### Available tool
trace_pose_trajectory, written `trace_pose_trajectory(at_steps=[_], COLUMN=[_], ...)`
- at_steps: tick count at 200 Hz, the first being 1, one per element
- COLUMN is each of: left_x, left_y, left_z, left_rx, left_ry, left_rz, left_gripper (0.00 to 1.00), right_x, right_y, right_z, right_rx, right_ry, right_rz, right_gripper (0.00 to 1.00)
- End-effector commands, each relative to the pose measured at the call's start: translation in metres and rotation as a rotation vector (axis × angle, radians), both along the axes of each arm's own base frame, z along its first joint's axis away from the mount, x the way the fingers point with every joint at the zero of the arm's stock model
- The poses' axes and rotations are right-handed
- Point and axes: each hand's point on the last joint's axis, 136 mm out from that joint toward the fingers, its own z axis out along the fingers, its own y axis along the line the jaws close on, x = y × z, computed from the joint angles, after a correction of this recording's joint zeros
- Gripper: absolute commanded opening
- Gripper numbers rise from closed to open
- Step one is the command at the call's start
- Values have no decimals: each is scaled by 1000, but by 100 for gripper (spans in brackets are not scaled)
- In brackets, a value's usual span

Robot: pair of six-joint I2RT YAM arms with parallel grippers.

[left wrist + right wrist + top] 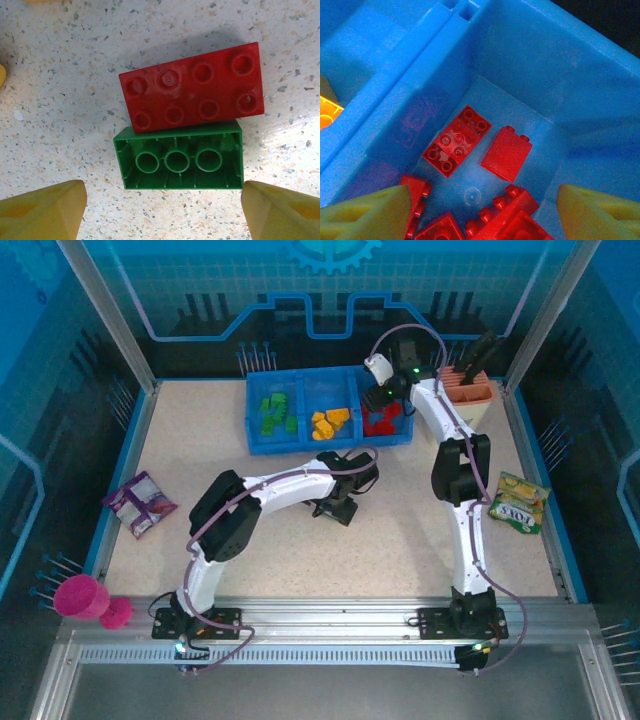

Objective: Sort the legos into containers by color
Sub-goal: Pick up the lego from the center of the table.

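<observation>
Sorting appears far along. The blue tray (253, 412) holds green bricks (277, 415) in its left compartment, yellow-orange bricks (330, 423) in its middle compartment and red bricks (457, 141) in its right compartment.

At least two bricks lie on the counter (60, 75), on the near side of the tray and apart from it, roughly in front of its middle compartment. The left claw (162, 217) hovers directly above them, jaws spread wide and empty. The green brick (178, 157) lies hollow side up, just ahead of the fingertips (42, 210). The red brick (192, 87) lies studs up, touching the green brick's far long side and skewed slightly to it.

The green brick's long axis runs from one finger toward the other, so a straight descent would probably close the jaws on its short ends. The opening looks only just wide enough for that length. Turning the wrist to grip the long sides seems impractical, because the red brick occupies one of them.

The left arm is clearly the nearer. The right claw (485, 215) hangs over the tray's right compartment, jaws apart and holding nothing.
</observation>
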Motion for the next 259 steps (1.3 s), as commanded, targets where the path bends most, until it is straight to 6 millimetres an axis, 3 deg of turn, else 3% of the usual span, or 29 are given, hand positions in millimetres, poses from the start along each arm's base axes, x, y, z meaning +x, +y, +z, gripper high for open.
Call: trace_pose_trajectory(at_steps=[1,30,91,144,216,259], left_x=[6,7,3,4,-1,-10], left_y=[-1,-5,-18,-5,1,5], left_z=[-4,-8,-18,-32,-45,-42], left_rx=[-16,-61,-156,-115,-160,-178], left_ry=[9,35,101,129,186,198], left_rz=[25,38,54,108,195,212], left_gripper=[83,89,90,89,77,62], right_x=[0,1,8,7,1,-12], right_y=[-5,-6,-11,-14,-20,-25], right_z=[28,23,15,13,16,23], right_rx=[21,11,5,-6,-25,-35], right_ry=[-38,-35,-30,-27,-27,-21], right_rz=[6,2,-19,-28,-37,-49], right_gripper=[79,81,83,83,84,84])
